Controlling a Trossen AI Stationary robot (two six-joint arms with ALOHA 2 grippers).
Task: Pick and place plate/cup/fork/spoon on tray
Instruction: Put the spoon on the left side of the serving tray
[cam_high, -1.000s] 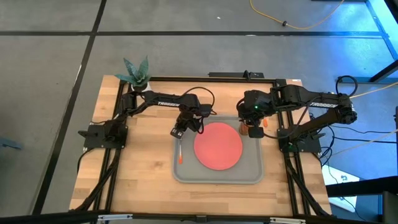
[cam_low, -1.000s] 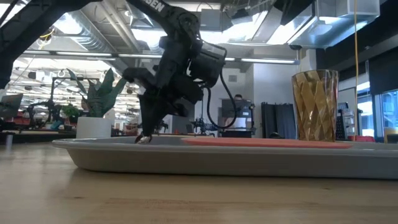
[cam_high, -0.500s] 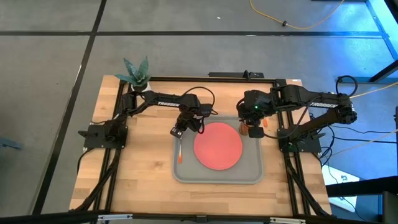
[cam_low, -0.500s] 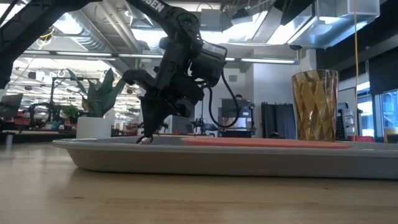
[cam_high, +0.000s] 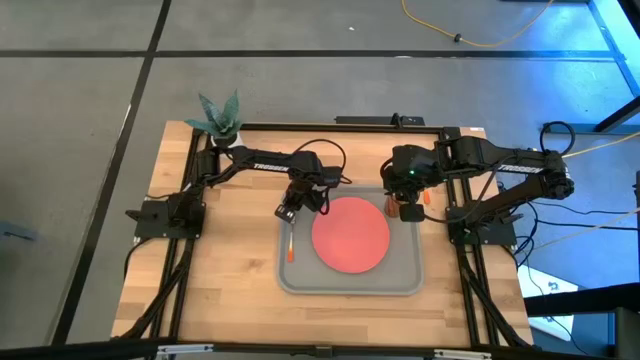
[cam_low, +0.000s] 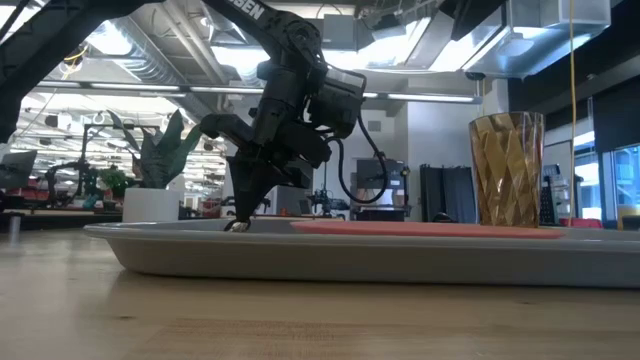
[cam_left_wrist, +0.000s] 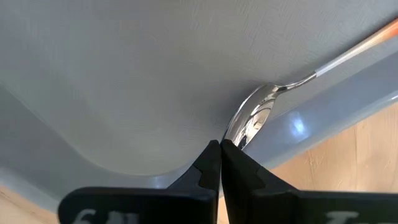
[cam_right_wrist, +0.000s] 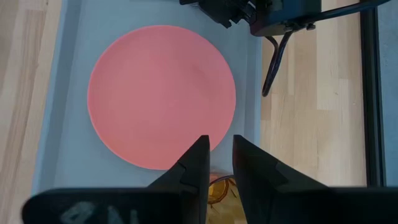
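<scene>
The spoon lies inside the tray along its rim left of the plate, the left gripper pinched closed touching its bowl, while the right gripper, fingers parted, hovers above the cup at the tray's far corner.

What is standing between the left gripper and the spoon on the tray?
Nothing visible. The left gripper has its fingertips shut right at the bowl of the spoon, which lies on the tray beside its rim, handle pointing away.
</scene>
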